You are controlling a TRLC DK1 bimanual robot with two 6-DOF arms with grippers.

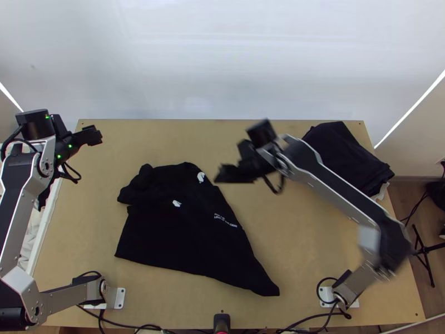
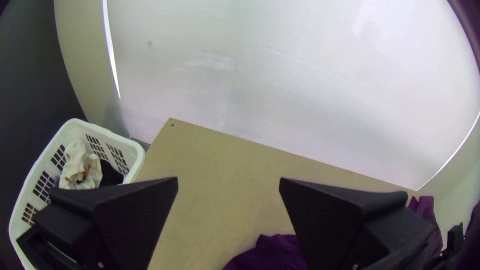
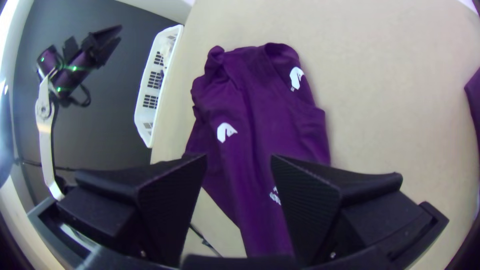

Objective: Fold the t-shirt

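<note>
Lying on the light wooden table (image 1: 317, 250): one black cloth t-shirt with small white prints (image 1: 183, 236), unevenly spread, rumpled at its far left end, tapering to a near right point. Item: right gripper (image 3: 239, 156), flat black fingers parted, nothing between them, just off the shirt's far right side; its height above the cloth is hard to judge. Item: left gripper (image 2: 228, 178), likewise parted and unladen, apart from the shirt, beyond its rumpled end. Item: heap of dark cloth (image 1: 345, 158), well apart, to the shirt's right. Item: white slatted plastic basket (image 2: 132, 149), to the shirt's left. Governing relation, as judged: the long axis slants across the right gripper's path, so that nearer gripper probably must come down and leftward to take an edge.
</note>
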